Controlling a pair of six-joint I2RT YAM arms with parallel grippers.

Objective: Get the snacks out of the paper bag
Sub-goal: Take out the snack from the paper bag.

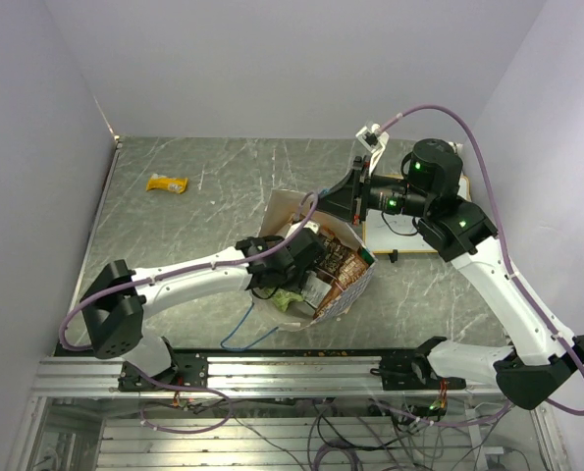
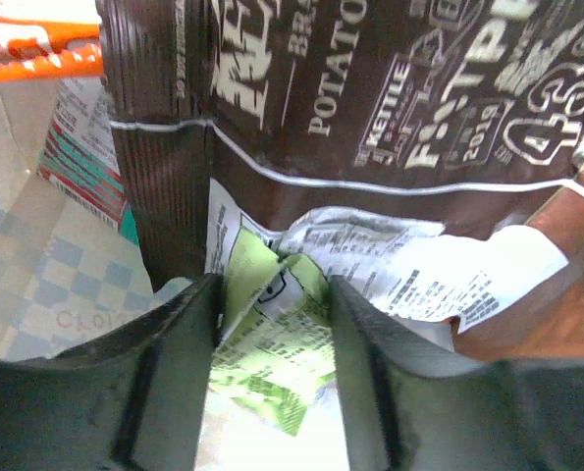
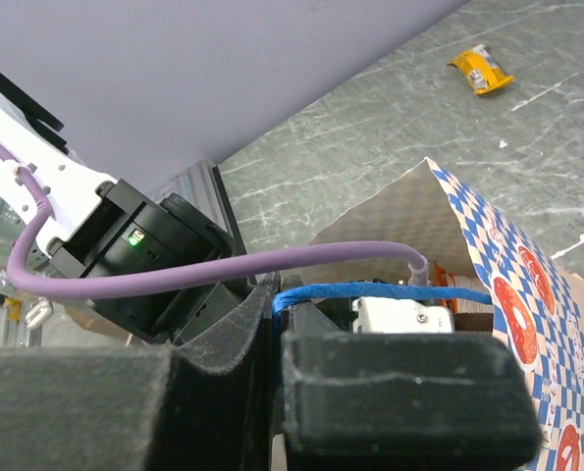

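Note:
The paper bag (image 1: pixel 343 296) lies at mid-table with its mouth open toward the left arm. My left gripper (image 1: pixel 296 278) is inside it. In the left wrist view its fingers (image 2: pixel 179 373) press both sides of a crumpled green packet (image 2: pixel 272 343), under a dark brown chip packet (image 2: pixel 370 98). Orange (image 2: pixel 46 54) and teal (image 2: pixel 76 147) packets lie further in. My right gripper (image 1: pixel 356 193) is shut on the bag's blue cord handle (image 3: pixel 370 291) and holds the bag's top edge (image 3: pixel 478 226) up. A yellow-orange packet (image 1: pixel 167 183) lies on the table at the far left.
A small whiteboard (image 1: pixel 409 240) lies right of the bag under the right arm. The left arm's purple cable (image 3: pixel 223 265) crosses the bag mouth. Pale lavender-grey walls close in the table on the left, back and right.

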